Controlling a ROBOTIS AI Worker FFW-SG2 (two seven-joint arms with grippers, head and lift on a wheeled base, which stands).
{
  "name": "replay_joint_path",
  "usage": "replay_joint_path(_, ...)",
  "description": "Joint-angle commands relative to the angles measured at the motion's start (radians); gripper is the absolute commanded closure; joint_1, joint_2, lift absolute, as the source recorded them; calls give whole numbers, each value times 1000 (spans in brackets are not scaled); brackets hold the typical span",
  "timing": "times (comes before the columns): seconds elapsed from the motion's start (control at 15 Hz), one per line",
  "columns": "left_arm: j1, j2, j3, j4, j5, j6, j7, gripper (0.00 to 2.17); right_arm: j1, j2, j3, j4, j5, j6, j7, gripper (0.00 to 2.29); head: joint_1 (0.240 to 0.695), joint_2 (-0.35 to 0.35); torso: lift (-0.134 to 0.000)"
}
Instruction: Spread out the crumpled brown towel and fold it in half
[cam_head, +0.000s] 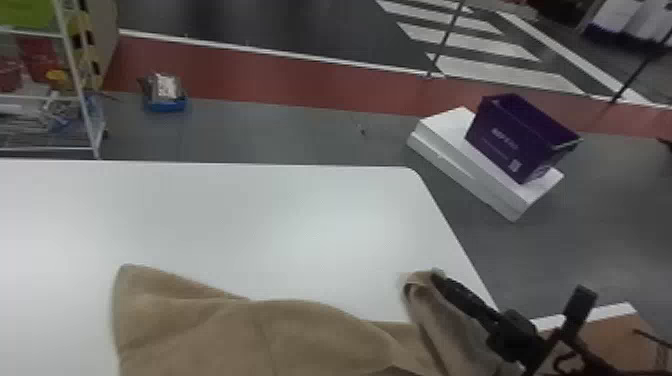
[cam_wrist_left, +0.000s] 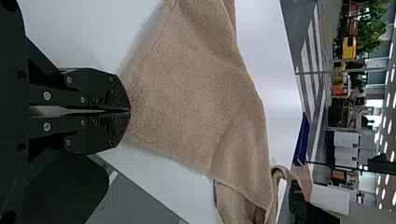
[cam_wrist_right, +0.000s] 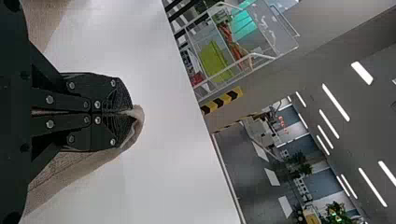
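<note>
In the head view, the brown towel (cam_head: 310, 335) spreads over the near part of the white desk (cam_head: 250, 220), from about 8 o'clock round through 6 to between 4 and 5 o'clock. It lies uneven, with soft creases and a pointed corner at 8 o'clock.

The right gripper (cam_head: 436, 276), between 4 and 5 o'clock, is clenched on a bunched corner of the towel; the cloth loops around its tips and hangs down in a fold. In the left wrist view, the left gripper (cam_wrist_left: 130, 110) is pressed closed on the towel's edge, with small puckers fanning out from its tips.

Past the desk, a purple bin (cam_head: 515, 135) sits tilted on white boxes (cam_head: 450, 120) between 2 and 3 o'clock. A wire shelf (cam_head: 75, 75) stands at 10 o'clock, and a cardboard box (cam_head: 615, 345) is at 4 o'clock.
</note>
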Motion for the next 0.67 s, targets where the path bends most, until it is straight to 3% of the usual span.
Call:
replay_joint_path(0.0,-4,-2,1,8,12,-2,3,1443,0,-2,-3,-1,-3,0,1,2250,695,-350,-124)
replay_joint_path(0.07,-2,-2,1,-2,28,-2,3,1271,0,-2,-3,1,-4,0,1,2250,695,-350,-124)
replay_joint_path(0.13,4,0,11,-16,55,-5,-5,610,0,-2,-3,1,-4,0,1,2250,695,-350,-124)
replay_joint_path(0.2,14,0,23,-38,77,-5,-17,137,0,-2,-6,1,-4,0,2,2250,695,-350,-124)
replay_joint_path(0.27,19,0,29,-48,87,-5,-37,19,0,-2,-8,4,-4,0,7,2250,695,-350,-124)
replay_joint_path(0.6,25,0,34,-39,94,-8,-65,33,0,-5,-11,13,-6,-3,9,2250,695,-350,-124)
